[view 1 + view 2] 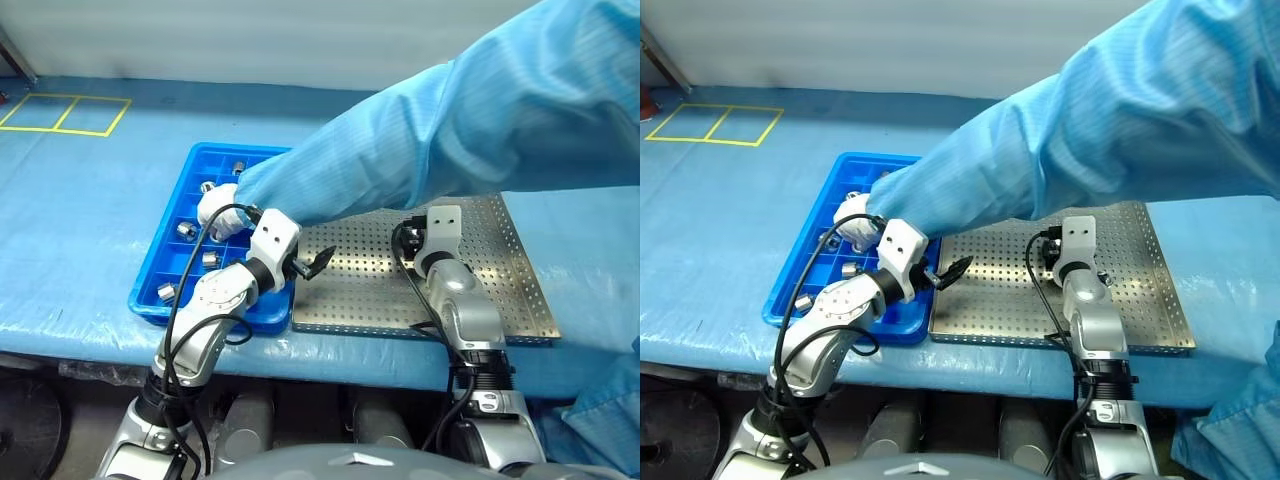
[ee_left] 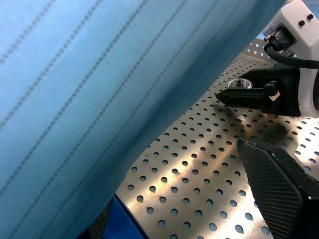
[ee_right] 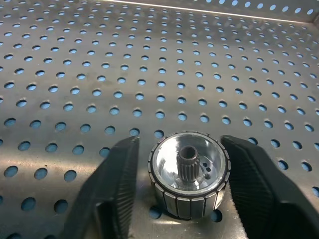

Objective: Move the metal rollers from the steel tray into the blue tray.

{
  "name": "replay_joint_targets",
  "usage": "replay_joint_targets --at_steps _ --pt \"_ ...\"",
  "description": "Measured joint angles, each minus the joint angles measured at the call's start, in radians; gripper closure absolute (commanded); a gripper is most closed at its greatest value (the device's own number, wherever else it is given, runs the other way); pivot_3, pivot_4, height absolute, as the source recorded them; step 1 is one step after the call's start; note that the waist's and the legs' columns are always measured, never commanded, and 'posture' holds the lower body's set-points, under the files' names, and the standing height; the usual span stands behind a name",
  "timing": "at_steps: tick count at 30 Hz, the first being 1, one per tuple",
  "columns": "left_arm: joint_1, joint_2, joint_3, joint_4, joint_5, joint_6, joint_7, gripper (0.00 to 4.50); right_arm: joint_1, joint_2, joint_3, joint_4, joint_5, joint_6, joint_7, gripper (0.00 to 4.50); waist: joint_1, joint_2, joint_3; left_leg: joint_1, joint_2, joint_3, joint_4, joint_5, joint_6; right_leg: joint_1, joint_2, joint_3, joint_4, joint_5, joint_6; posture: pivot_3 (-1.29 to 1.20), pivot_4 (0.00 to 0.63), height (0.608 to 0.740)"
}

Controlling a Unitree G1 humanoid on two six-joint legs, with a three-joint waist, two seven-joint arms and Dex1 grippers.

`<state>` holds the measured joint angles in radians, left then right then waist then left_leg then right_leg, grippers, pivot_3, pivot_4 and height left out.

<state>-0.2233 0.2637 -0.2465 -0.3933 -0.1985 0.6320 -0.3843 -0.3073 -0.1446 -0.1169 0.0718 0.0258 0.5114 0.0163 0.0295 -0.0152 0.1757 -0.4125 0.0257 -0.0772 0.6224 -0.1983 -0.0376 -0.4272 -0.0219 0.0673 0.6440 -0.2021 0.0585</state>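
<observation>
One metal roller (image 3: 189,174), shiny with a hollow centre, rests on the perforated floor of the steel tray (image 1: 520,290). My right gripper (image 3: 182,144) has its two black fingers (image 3: 112,194) still closing around the roller. The left gripper (image 1: 315,262) hovers open with nothing in it over the seam between the steel tray and the blue tray (image 1: 175,195). Several rollers (image 1: 186,231) sit in the blue tray's compartments. In the left wrist view the right gripper (image 2: 244,94) shows with the roller (image 2: 240,83) at its tips.
A person's light-blue sleeve (image 1: 420,130) reaches from the right across the steel tray's far left corner, and the white-gloved hand (image 1: 215,210) is over the blue tray. Both trays stand on a blue table cover (image 1: 80,220) near its front edge.
</observation>
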Motion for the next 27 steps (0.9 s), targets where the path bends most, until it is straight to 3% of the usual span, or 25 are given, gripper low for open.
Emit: replay_joint_targets --at_steps 2,5,12,19,27 --pt "0.0 0.002 0.001 0.0 0.0 0.0 0.002 0.37 0.002 0.0 0.001 -0.003 0.0 0.001 0.001 2.23 -0.001 0.0 0.0 0.0 0.0 0.0 0.0 0.0 0.0 0.0 0.0 0.0 0.0 0.0 0.0 0.21 0.15 0.74" --pt "0.0 0.004 0.001 0.0 0.0 0.001 0.003 0.37 0.003 0.001 0.003 -0.007 0.001 0.002 0.002 2.76 -0.001 0.0 0.0 0.0 0.0 0.0 0.0 0.0 0.0 0.0 0.0 0.0 0.0 0.0 0.0 0.21 0.15 0.74" --pt "0.0 0.018 0.001 -0.006 -0.003 0.016 -0.011 0.37 0.017 -0.003 0.036 -0.059 0.018 0.027 0.046 2.77 0.0 0.0 0.0 0.0 0.0 0.0 0.0 0.0 0.0 0.0 0.0 0.0 0.0 0.0 0.0 0.21 0.15 0.74" --pt "0.038 0.057 0.053 -0.076 0.0 0.039 0.015 0.37 0.051 -0.071 0.162 -0.264 0.114 0.113 0.282 2.77 -0.002 0.0 0.0 0.0 0.001 0.0 0.0 0.0 0.0 0.0 0.0 0.0 0.0 0.0 0.0 0.23 0.15 0.74" --pt "0.111 0.121 0.124 -0.208 0.023 0.147 0.078 0.37 0.044 -0.084 0.294 -0.389 0.179 0.175 0.406 2.77 0.011 0.0 0.0 0.0 0.0 -0.001 0.001 0.0 0.0 0.0 0.0 -0.001 0.0 0.0 0.0 0.28 0.15 0.74"
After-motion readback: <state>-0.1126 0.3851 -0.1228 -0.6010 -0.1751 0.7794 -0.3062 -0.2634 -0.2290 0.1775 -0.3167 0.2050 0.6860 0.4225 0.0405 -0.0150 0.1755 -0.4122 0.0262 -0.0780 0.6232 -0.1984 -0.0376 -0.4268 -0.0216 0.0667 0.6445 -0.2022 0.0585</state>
